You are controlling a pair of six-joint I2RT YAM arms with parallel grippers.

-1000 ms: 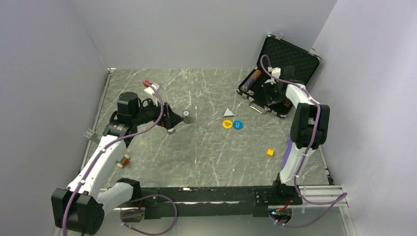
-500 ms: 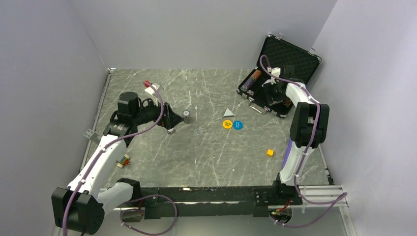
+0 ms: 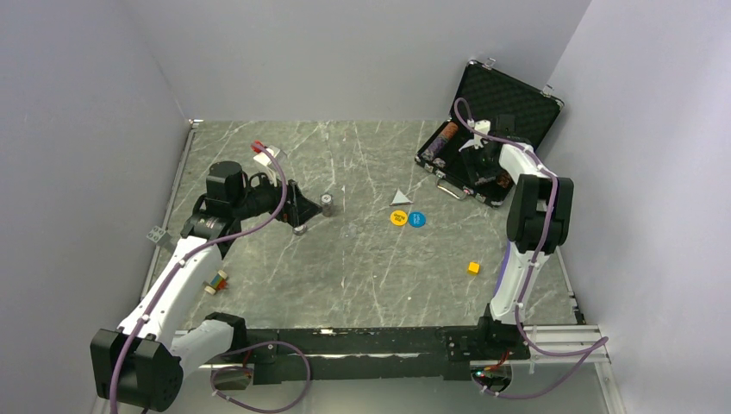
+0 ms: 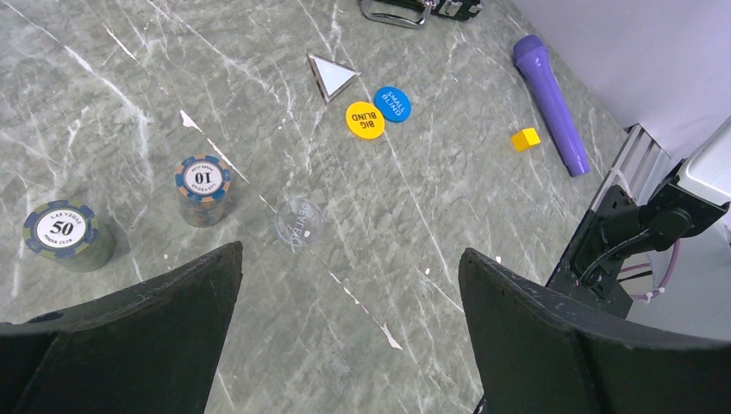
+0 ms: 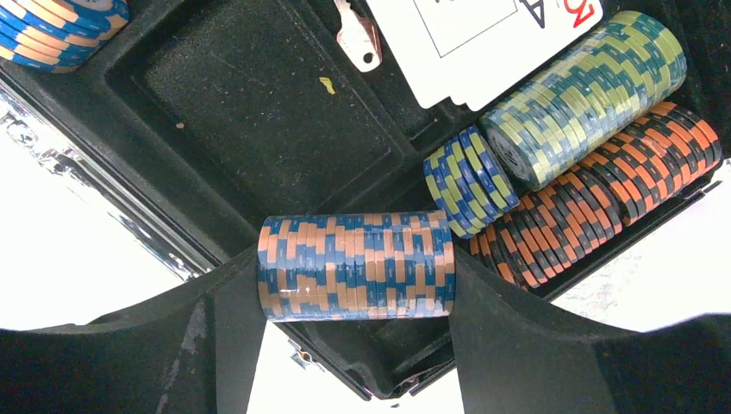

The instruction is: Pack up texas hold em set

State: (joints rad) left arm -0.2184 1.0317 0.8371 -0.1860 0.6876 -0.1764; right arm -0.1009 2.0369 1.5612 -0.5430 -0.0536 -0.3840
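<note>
The black briefcase (image 3: 510, 97) stands open at the back right, lid up. My right gripper (image 3: 479, 166) is over its tray and is shut on a row of blue-and-orange chips (image 5: 356, 266), held sideways above an empty foam compartment (image 5: 259, 103). Green (image 5: 586, 95), orange-black (image 5: 603, 207) and short blue-yellow (image 5: 470, 181) chip rows and cards (image 5: 483, 34) lie in the tray. My left gripper (image 3: 302, 210) is open and empty, high over the table. Ahead of it stand a "10" chip stack (image 4: 203, 190) and a "50" stack (image 4: 65, 235), with a clear disc (image 4: 299, 222), yellow disc (image 4: 365, 120) and blue disc (image 4: 393, 103) beyond.
A mirrored triangle (image 3: 399, 197) lies near the discs. A small yellow cube (image 3: 473, 267) sits at the right; a purple stick (image 4: 552, 103) shows in the left wrist view. Small coloured blocks (image 3: 215, 282) and a grey piece (image 3: 156, 234) lie at the left edge.
My right gripper has barely moved over the case tray with the chip row still in it. The left arm has not moved.
</note>
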